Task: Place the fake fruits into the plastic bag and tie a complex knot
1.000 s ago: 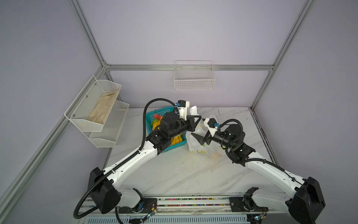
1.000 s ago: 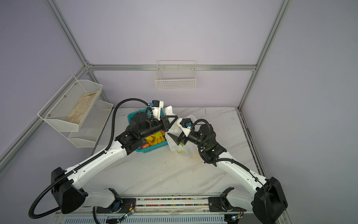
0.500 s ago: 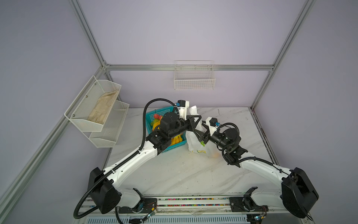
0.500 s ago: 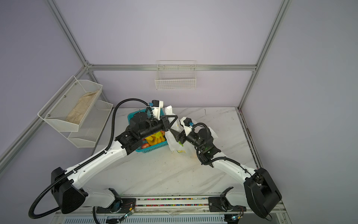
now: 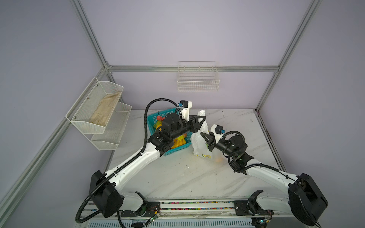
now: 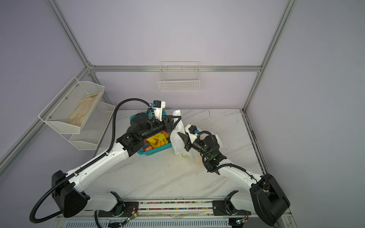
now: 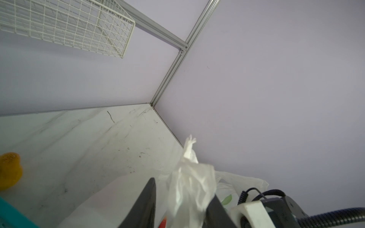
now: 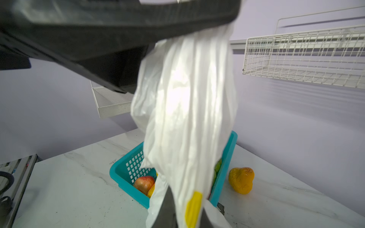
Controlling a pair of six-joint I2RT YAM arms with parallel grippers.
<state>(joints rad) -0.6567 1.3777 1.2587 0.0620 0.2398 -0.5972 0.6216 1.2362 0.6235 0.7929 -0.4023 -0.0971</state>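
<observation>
**While plastic bag (image 5: 199, 143) is held up by its upper strip (image 5: 201, 114), fake fruits (image 5: 178, 143) are largely unbagged**

As is shown in both top views, the bag is rested on the counter (image 5: 177, 173) just beside the teal basket (image 5: 154, 118), on the right arm's side. Its upper strip is drawn up nearly upright. The long axis runs from the right gripper (image 5: 203, 135), low at the bag's middle, to the left gripper (image 5: 202, 120), higher and nearer the back wall. The right gripper is pressed together on a fold of the bag, which is confirmed in the right wrist view. The left gripper's jaws are spread, with the strip lying loosely between them; this gap is shown in the left wrist view and the top left view. Most fruits are found in the basket beneath the left arm, which is judged the nearer for picking. An orange tint (image 5: 218, 159) low in the bag is taken for fruit already inside. One yellow-orange fruit (image 8: 242, 180) is seen loose on the counter beside the basket in both wrist views; it cannot be made out in the top views.
</observation>
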